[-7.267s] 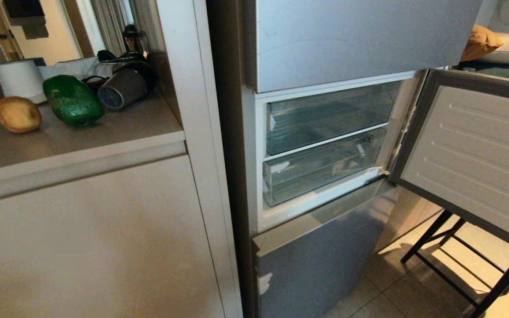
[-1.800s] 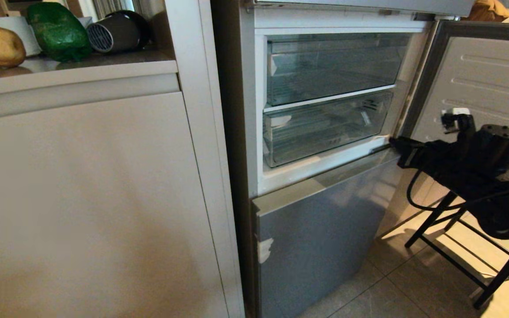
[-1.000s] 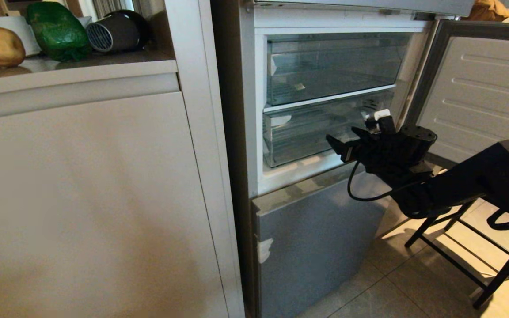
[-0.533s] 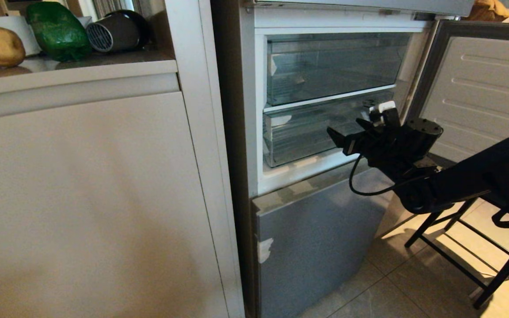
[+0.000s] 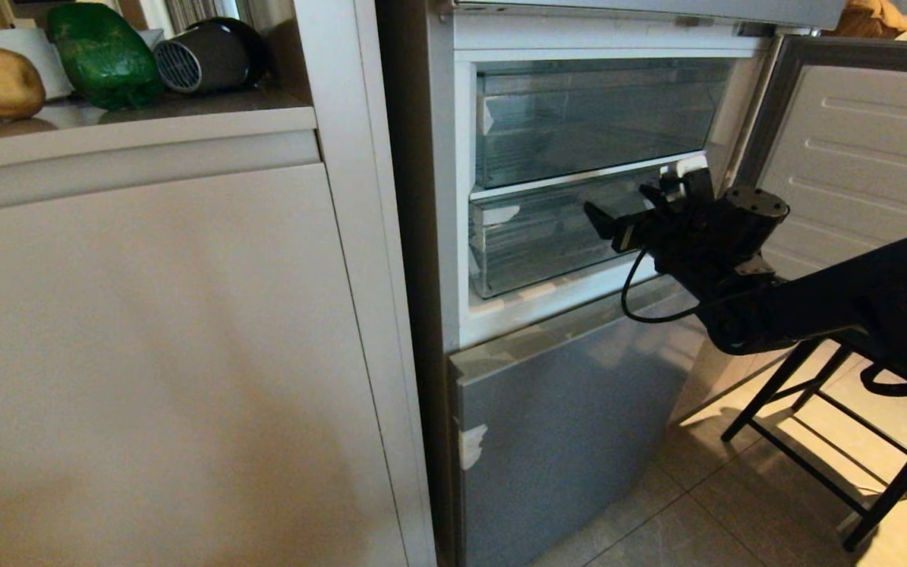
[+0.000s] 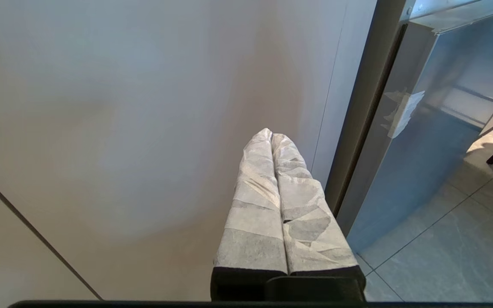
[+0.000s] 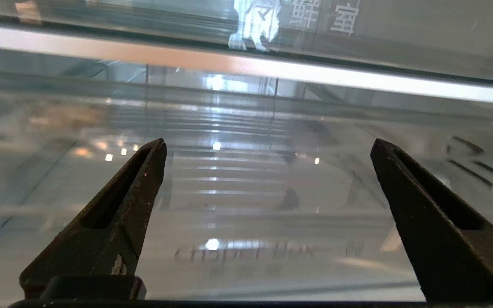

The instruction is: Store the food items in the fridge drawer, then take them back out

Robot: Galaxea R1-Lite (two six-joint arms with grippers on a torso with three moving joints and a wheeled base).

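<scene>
I had the right gripper (image 5: 633,211) up at the clear front of the lower fridge drawer (image 5: 536,240), its fingers (image 7: 118,201) spread wide and holding nothing. The left gripper (image 6: 272,141) hung by the cabinet door, fingers pressed together. The potato (image 5: 1,81) and green pepper (image 5: 99,55) sat on the bench (image 5: 186,106) at ten o'clock.
</scene>
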